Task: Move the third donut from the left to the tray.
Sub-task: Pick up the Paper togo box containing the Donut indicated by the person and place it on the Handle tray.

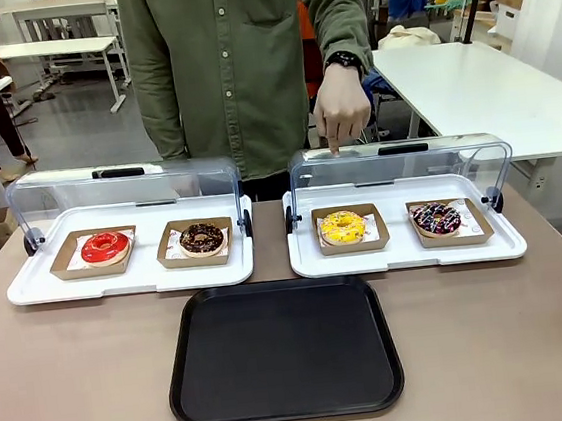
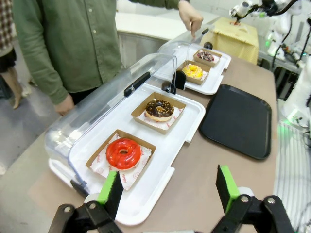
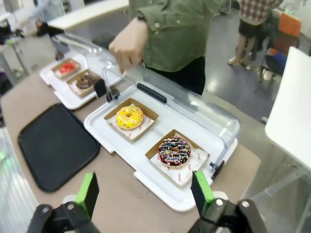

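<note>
A ring donut (image 1: 343, 227) with bright yellow icing and small dark sprinkles is seen in a shallow brown cardboard holder (image 1: 352, 248). It sits in the left place of the right-hand white plastic tray (image 1: 407, 258), beside a dark-iced donut (image 1: 436, 218) with coloured sprinkles. The large flat black rectangular plastic tray (image 1: 283, 356) lies just in front of it, with nothing on it. The clear domed lid (image 1: 402, 166) is tipped back, and a person's hand (image 1: 340, 104) is laid on its top edge.

The right tool (image 3: 145, 188) is spread wide and holds nothing; the left tool (image 2: 167, 183) is likewise wide and empty, near a red-iced donut (image 2: 123, 153).

Nothing is grasped yet, so the approach is judged to be the step in hand. It is probably best made with the right tool. The holder's cardboard wall should be pinched rather than the soft icing, which would be marked. The holder should be lifted clear of the white rim, kept level, and kept away from the lid and the hand.

The things are carried on a smooth grey-brown tabletop (image 1: 79, 393). White tables (image 1: 468, 80) and a pale floor are seen behind.
</note>
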Available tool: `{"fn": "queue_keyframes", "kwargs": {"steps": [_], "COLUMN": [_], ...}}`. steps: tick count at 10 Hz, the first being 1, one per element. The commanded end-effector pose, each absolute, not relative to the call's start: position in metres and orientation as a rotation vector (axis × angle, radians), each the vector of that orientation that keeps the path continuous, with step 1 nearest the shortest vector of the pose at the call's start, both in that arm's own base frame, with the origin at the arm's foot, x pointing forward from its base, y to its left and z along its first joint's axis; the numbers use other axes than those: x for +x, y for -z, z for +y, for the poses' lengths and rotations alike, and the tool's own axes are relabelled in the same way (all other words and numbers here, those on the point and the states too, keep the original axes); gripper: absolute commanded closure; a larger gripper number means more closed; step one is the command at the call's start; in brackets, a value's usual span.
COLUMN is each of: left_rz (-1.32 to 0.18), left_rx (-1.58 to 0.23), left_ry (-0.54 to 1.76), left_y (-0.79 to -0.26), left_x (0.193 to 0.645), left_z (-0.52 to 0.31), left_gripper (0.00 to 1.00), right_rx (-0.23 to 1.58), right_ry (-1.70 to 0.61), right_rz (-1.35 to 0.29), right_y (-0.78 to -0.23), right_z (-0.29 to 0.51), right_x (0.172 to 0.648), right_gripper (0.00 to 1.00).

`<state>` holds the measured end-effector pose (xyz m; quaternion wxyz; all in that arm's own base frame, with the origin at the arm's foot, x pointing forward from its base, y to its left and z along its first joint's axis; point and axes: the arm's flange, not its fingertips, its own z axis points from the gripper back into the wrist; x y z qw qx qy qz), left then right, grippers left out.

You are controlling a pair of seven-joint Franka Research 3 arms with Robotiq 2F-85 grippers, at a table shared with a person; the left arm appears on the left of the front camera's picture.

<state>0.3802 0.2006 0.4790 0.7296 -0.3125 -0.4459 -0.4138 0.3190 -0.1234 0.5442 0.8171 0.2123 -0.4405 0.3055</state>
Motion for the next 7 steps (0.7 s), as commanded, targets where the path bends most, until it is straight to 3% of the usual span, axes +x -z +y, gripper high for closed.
{"fn": "queue_keyframes", "kwargs": {"steps": [1, 7], "left_rz": [-0.985, -0.985], "left_rx": [-0.696, -0.696], "left_ry": [0.922, 0.922], "left_y": [-0.479, -0.479], "left_x": [0.379, 0.379], "left_z": [0.201, 0.201], "left_gripper": [0.00, 0.00], "right_rx": [0.336, 0.059], "right_ry": [-0.698, -1.104], "right_rz": [-0.883, -0.637], "right_y": [-0.543, -0.505], "right_z": [-0.066, 0.063], "right_x": [0.322, 0.343], "right_gripper": [0.00, 0.00]}}
